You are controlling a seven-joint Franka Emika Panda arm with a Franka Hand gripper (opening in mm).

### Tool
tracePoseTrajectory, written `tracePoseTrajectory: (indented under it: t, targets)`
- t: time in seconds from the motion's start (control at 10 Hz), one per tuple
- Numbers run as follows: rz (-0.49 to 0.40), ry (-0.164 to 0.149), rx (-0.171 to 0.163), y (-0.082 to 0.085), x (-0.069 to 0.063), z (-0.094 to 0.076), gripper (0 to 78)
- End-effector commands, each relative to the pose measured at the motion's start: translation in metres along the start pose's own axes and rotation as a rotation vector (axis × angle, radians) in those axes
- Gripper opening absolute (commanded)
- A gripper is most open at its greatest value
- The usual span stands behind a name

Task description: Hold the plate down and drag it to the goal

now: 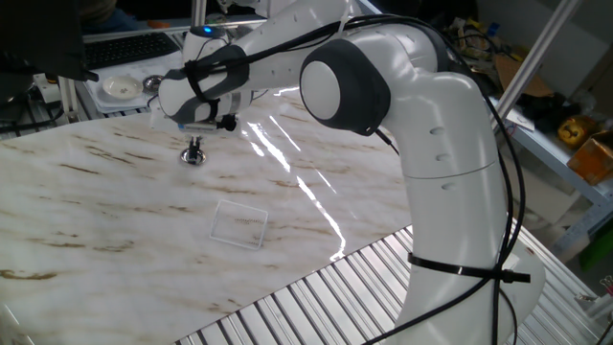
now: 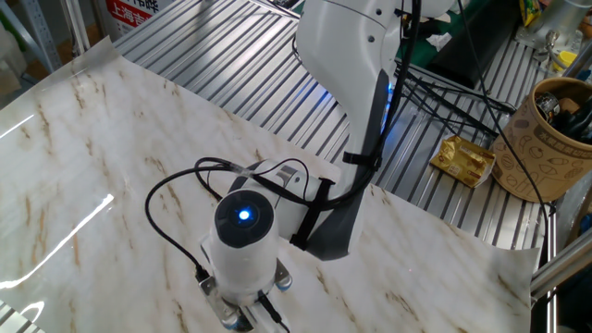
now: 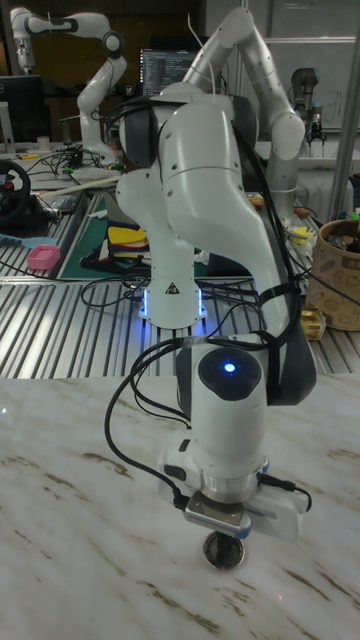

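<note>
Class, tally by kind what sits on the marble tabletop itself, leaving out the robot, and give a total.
Small round shiny silver metal plate: 1
Faint transparent square goal outline with rounded corners: 1
Total: 2
</note>
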State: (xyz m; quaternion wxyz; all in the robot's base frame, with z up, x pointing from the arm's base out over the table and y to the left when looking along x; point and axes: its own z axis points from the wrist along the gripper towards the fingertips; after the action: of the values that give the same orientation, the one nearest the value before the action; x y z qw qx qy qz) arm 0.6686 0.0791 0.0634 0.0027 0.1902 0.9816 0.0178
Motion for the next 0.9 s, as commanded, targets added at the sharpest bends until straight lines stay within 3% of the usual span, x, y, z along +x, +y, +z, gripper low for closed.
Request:
tracePoseTrajectory:
  t: [0.1,0.9]
  targets:
    - [-0.005,-0.004,-0.001,0.0,0.001,0.0,0.0]
    - [-0.024,-0.014,0.028,-0.008,0.016,0.006,0.0]
